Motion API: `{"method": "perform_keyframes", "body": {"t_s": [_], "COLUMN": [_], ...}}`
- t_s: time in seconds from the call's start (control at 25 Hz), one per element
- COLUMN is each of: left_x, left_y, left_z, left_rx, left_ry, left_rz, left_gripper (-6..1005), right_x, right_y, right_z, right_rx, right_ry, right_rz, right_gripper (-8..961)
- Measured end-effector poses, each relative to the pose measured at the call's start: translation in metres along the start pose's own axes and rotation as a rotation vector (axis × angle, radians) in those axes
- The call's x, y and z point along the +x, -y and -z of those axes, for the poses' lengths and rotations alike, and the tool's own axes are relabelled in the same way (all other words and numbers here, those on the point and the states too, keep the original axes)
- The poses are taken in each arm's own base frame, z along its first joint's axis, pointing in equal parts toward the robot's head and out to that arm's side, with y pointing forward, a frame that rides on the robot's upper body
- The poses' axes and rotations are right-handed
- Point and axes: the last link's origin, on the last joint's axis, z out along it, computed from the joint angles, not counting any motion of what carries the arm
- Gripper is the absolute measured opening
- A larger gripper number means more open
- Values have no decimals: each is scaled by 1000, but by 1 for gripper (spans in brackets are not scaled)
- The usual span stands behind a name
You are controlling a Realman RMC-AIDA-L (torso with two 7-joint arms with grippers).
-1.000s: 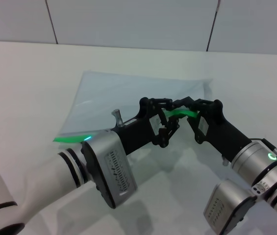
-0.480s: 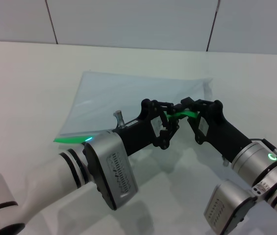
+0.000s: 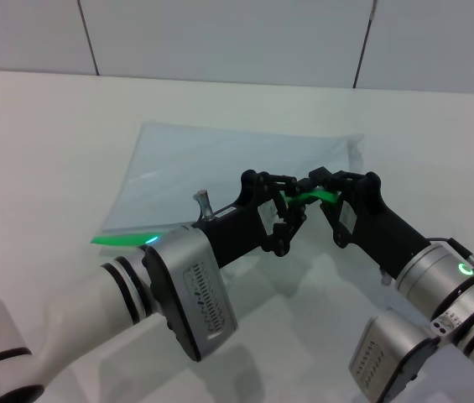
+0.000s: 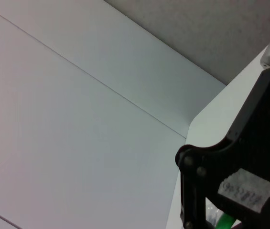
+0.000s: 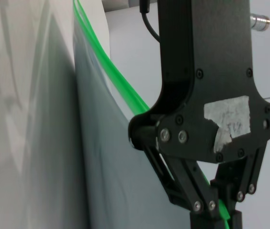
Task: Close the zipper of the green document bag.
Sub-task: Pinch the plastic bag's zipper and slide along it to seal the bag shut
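The green document bag (image 3: pixel 220 164) lies flat on the white table, pale and translucent. Its zipper (image 3: pixel 119 239) is the bright green strip along the near long edge, lifted at the right end (image 3: pixel 327 195). My left gripper (image 3: pixel 289 204) and right gripper (image 3: pixel 319 191) meet there tip to tip, both shut on the green strip. The slider is hidden among the fingers. In the right wrist view the zipper (image 5: pixel 110 71) runs along the bag (image 5: pixel 111 157) into the left gripper (image 5: pixel 223 210). A bit of green strip (image 4: pixel 224 222) shows in the left wrist view below the right arm's black housing (image 4: pixel 249 157).
White table (image 3: pixel 44 134) extends all around the bag, with a tiled wall (image 3: pixel 220 34) behind it. Both forearms cross the near part of the table.
The left gripper has hardly moved on the green strip. The right gripper and the bag look unmoved.
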Motion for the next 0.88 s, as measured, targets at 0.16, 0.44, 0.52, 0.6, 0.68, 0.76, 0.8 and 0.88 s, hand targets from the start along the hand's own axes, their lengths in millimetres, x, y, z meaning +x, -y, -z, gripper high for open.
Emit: {"method": "perform_keyframes", "body": {"t_s": [0.16,0.44,0.52,0.6,0.68,0.76,0.8,0.88], "left_x": [-1,-2,-3,-3,-3,-4,-4,-5], "left_y": [-1,-2,-2,-2,-1,-1,0,0], "left_z": [0,0,0,0,0,0,0,1], "left_rx": [-8,-12,-11,-11,-7,0,3,7], "left_ry": [11,19,20,22,25,29,31,35], "left_rz": [1,5,5,6,9,14,15,18], "left_gripper": [83,83,84,84,84,84,84,84], "right_x": [1,3,5,8,11,16,16,19], "right_y": [0,1,2,2,3,4,4,4], "right_z": [0,0,0,1,1,2,2,3], "right_rx": [1,7,10,14,21,28,28,30], "right_ry": [-3,-18,-27,-37,-50,-70,-70,-83], "right_rz": [-1,-14,-17,-18,-21,-26,-26,-28], "right_gripper": [121,125,127,128,129,130,131,132]}}
